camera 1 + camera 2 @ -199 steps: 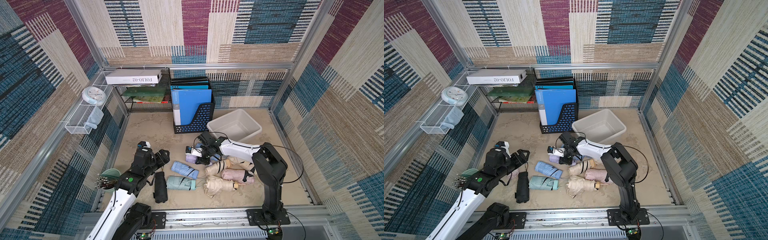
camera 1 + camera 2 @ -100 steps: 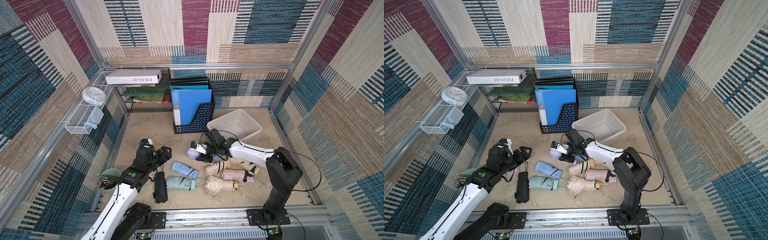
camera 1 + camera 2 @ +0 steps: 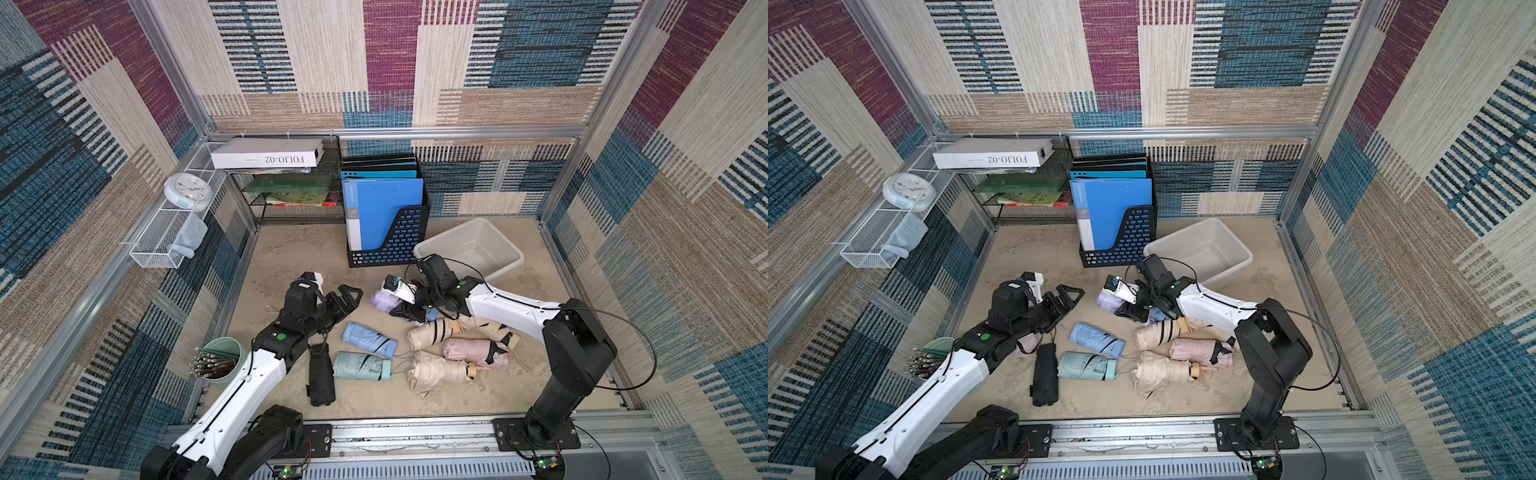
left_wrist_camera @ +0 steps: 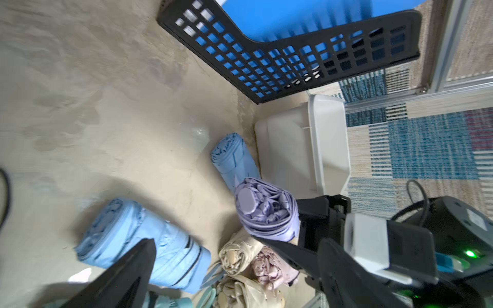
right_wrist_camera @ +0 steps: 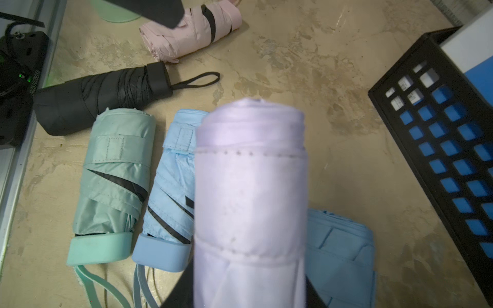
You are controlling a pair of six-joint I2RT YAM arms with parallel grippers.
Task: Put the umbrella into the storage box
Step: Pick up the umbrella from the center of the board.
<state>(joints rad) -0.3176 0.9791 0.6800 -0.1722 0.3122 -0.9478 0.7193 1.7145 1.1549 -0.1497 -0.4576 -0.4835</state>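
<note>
Stained beige worktop [image 3: 291, 253], with woven patchwork walls [image 3: 390, 62] around. Right jaws grip the lilac umbrella [image 3: 381, 300] near the storage box [image 3: 473, 249]. Left jaws stand wide apart, holding nothing. The umbrella hides the right fingertips.

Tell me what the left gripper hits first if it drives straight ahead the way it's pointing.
Likely the lilac umbrella held by the right gripper: the open left gripper points toward it with nothing in between. Depth is unclear, so it may pass just beside it.
</note>
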